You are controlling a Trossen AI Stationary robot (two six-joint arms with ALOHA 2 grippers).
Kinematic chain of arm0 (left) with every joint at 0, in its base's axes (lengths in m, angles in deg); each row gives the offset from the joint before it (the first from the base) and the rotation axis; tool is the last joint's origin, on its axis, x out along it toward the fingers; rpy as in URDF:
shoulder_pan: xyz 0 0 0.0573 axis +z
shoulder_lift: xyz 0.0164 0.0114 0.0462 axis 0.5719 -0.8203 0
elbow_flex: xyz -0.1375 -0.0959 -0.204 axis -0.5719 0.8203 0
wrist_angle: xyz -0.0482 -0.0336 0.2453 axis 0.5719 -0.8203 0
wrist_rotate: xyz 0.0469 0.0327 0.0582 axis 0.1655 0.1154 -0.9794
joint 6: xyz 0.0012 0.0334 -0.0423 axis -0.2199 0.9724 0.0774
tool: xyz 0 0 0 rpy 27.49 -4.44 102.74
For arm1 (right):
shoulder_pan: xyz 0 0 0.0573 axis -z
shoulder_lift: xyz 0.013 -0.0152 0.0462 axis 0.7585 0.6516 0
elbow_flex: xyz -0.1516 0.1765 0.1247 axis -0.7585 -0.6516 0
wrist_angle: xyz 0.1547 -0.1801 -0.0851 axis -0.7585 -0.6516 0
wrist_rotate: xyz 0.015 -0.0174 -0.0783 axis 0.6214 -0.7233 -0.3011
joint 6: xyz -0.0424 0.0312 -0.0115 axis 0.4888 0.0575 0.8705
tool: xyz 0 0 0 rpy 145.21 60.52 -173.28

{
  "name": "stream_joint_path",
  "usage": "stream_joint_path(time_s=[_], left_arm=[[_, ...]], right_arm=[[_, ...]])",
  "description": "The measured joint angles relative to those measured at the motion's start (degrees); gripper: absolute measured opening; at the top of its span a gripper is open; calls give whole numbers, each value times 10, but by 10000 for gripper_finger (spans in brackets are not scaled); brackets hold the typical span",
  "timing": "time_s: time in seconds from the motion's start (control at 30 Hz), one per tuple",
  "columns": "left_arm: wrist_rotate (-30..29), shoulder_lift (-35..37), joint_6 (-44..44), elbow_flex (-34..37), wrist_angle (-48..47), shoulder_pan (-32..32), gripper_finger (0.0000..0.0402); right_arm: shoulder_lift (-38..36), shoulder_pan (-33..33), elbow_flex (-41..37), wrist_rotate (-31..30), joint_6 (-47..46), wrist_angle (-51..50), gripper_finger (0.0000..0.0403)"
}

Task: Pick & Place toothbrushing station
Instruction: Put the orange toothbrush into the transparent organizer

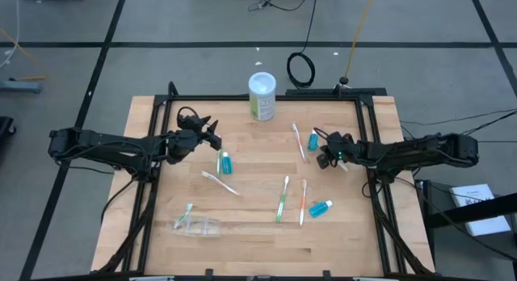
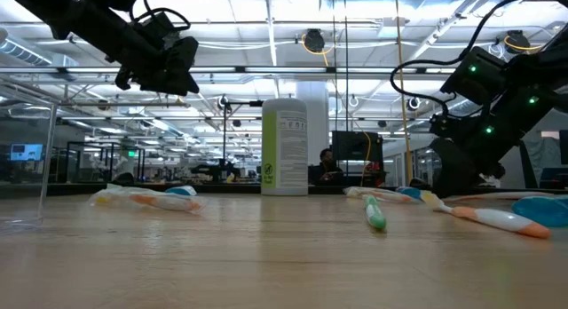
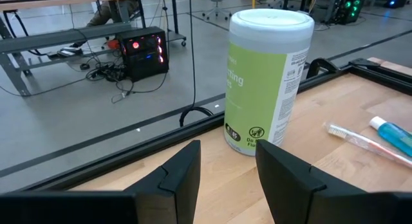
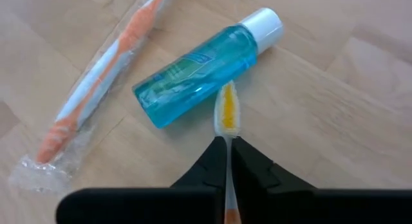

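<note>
Now, step in hand: lifting a toothbrush point(image 4: 227, 118) w/ right tool point(image 4: 228, 147), at approx 2 o'clock on table point(image 1: 339, 249). Nipped tight on the thin neck, just behind the orange-yellow bristle head, which lies against a teal tube point(image 4: 199, 66) w/ white cap. Wrapped orange toothbrush point(image 4: 96, 82) just beside the tube, apart from the tool.

To do it well, probably:
- Raise straight up, slow; grip is near the head, so the handle may droop or swivel.
- Keep clear of the tube: a sideways drag could roll it.
- Check brush sits square between fingers before travelling.

Left tool point(image 3: 225, 179) at approx 10 o'clock, part open, holding nothing, facing the white-and-green canister point(image 3: 267, 82) at 12.

Rest of set: second teal tube point(image 1: 225, 162) near centre-left, green toothbrush point(image 1: 283, 199) and another orange one point(image 1: 303, 202) at approx 5, clear cup point(image 1: 198, 226) on its side at 7.
</note>
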Motion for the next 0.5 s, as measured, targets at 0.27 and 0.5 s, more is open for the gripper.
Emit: stream_joint_path(time_s=[0.27,0.5], left_arm=[[0,0,0,0,0,0,157],[9,0,2,0,26,2,157]], right_arm=[[-75,-1,0,53,39,65,1],[-117,-21,0,98,79,190,2]])
